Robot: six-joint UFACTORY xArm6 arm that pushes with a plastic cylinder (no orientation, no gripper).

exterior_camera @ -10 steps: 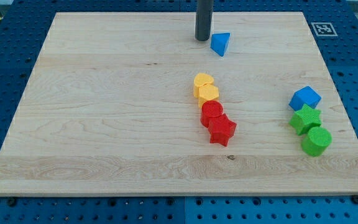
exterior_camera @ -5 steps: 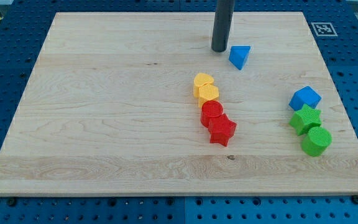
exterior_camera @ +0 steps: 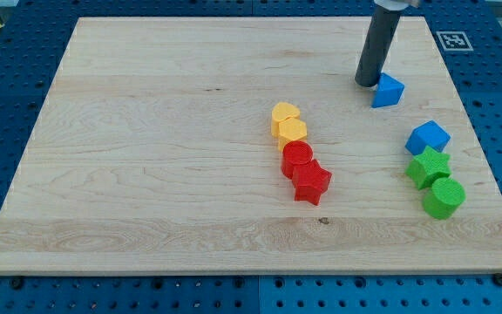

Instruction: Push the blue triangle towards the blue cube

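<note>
The blue triangle (exterior_camera: 388, 91) lies on the wooden board (exterior_camera: 146, 157) at the upper right. My tip (exterior_camera: 367, 83) touches its upper left side. The blue cube (exterior_camera: 428, 138) sits below and to the right of the triangle, a short gap away, near the board's right edge.
A green star (exterior_camera: 428, 167) and a green cylinder (exterior_camera: 444, 198) sit directly below the blue cube. In the middle stand a yellow heart-shaped block (exterior_camera: 288, 122), a red cylinder (exterior_camera: 297, 158) and a red star (exterior_camera: 312, 183), in a touching column. A marker tag (exterior_camera: 453, 40) lies at the top right corner.
My tip has moved to the right and slightly down, pushing the blue triangle with it, closer to the blue cube. The other blocks have not moved.
</note>
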